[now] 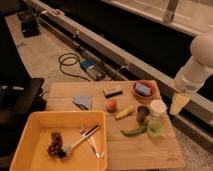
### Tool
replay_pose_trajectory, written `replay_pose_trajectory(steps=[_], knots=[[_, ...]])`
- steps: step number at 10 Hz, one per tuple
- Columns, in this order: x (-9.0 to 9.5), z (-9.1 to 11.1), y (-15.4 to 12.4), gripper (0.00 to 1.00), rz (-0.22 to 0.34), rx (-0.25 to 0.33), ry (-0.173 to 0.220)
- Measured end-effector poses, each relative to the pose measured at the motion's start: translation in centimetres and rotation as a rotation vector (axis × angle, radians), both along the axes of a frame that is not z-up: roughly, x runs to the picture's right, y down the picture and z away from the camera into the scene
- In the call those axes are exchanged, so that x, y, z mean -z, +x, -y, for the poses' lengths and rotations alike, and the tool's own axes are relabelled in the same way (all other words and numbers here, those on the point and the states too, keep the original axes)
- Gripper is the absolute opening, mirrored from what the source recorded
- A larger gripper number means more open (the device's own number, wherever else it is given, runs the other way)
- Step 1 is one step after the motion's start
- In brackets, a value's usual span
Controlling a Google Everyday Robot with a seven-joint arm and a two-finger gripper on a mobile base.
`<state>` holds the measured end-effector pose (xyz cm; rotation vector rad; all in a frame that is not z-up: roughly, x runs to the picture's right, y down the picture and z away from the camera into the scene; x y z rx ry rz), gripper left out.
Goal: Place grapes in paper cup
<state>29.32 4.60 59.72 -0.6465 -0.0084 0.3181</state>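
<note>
Beside the paper cup (pixel 158 107), the tool (pixel 179 104) hangs spread, empty.

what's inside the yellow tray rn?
Grapes, a brush and utensils in the yellow tray; whatever lies under them is hidden. End effector hangs beyond the table's right edge.
</note>
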Motion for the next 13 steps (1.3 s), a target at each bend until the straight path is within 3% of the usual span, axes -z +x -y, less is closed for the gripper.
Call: replay_pose_trajectory(steps=[10, 13], knots=[[-0.1, 0.0, 0.0, 0.8, 0.001, -0.001, -0.001], [0.0, 1.1, -1.3, 0.8, 0.05, 0.066, 0.013]])
